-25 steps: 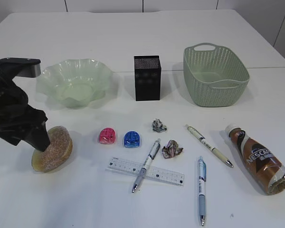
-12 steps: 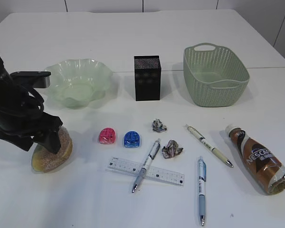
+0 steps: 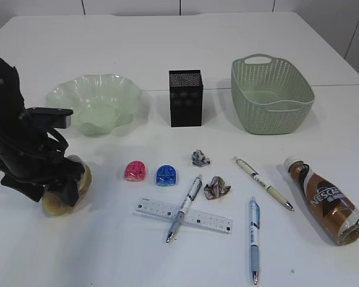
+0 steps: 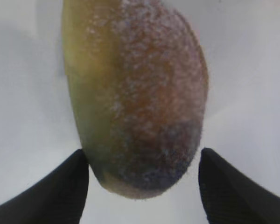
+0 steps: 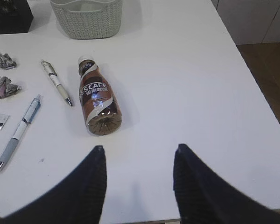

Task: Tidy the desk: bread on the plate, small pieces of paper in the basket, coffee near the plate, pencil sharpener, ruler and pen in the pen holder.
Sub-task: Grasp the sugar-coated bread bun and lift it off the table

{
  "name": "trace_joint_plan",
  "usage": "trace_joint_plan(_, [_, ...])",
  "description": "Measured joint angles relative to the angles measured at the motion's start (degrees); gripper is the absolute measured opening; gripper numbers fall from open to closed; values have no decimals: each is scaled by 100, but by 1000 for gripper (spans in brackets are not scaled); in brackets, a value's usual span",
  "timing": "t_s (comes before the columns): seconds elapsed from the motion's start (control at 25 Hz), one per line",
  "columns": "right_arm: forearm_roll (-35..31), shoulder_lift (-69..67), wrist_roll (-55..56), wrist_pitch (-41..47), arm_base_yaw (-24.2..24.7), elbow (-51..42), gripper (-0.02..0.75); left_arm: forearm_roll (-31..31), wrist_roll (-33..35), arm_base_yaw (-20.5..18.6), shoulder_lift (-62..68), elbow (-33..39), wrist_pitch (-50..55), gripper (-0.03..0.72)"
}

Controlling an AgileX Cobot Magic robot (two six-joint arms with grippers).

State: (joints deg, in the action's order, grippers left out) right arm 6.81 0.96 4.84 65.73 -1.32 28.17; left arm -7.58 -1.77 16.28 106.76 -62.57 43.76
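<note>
The left tool (image 4: 142,179) stood open astride the bread (image 4: 137,98), a finger at each side of its near end, gripping nothing. The right tool (image 5: 137,179) hung open and empty over the tabletop (image 5: 186,84), the coffee (image 5: 97,102) lying just ahead of it.

Rough sugary bread (image 4: 140,93), woven-look plastic basket (image 3: 272,98)

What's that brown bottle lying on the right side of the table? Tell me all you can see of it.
The coffee bottle is clear plastic filled with brown drink, wrapped in a brown and white Nescafe label, with a white cap. It lies on its side on the white table, cap toward the basket, to the right of the pens. Nothing touches it but the table.
</note>
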Motion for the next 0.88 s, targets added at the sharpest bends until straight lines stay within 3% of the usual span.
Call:
trace_joint_plan(0.2, [0,0,0,0,0,0,377,0,0,0,229,0,-162,497])
trace_joint_plan(0.48, [0,0,0,0,0,0,377,-45,0,0,239,-24,-276,326])
trace_joint_plan(0.72, [0,0,0,0,0,0,377,-60,0,0,239,-24,-276,288])
trace_joint_plan(0.88, [0,0,0,0,0,0,377,-60,0,0,239,-24,-276,217])
